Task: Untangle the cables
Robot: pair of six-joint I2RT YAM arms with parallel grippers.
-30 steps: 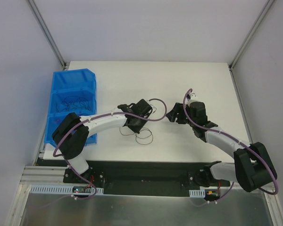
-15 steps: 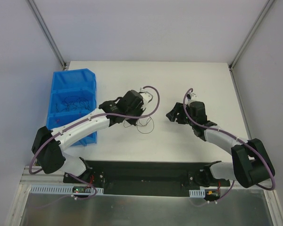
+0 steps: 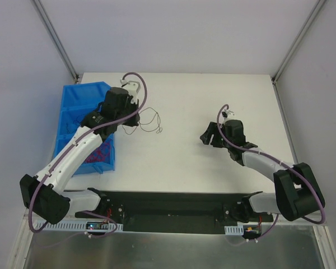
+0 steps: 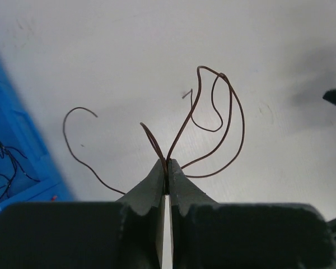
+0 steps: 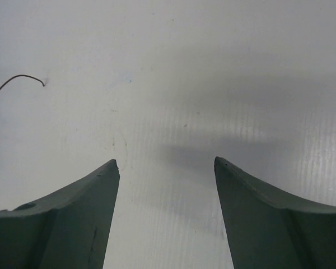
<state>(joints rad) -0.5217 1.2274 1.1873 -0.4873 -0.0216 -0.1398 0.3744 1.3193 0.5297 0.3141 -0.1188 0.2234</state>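
My left gripper [image 3: 131,125] is shut on a thin brown-red cable [image 3: 150,120] and holds it above the white table, just right of the blue bin [image 3: 84,89]. In the left wrist view the closed fingertips [image 4: 159,171] pinch the cable [image 4: 233,112] at a bend, and its loops and loose ends curl out ahead. Dark thin cables [image 4: 3,151] lie in the bin at the left edge. My right gripper [image 3: 204,137] is open and empty over bare table right of the middle. In the right wrist view [image 5: 165,162] only a cable end [image 5: 17,78] shows at far left.
The blue bin has compartments along the table's left edge; the near one holds reddish wires [image 3: 98,152]. The left arm [image 3: 78,148] lies across the bin. The table's edges meet white walls at the back and sides.
My left arm has swung from the table's middle to the far left beside the bin, carrying the cable with it. My right gripper has stayed nearly in place.
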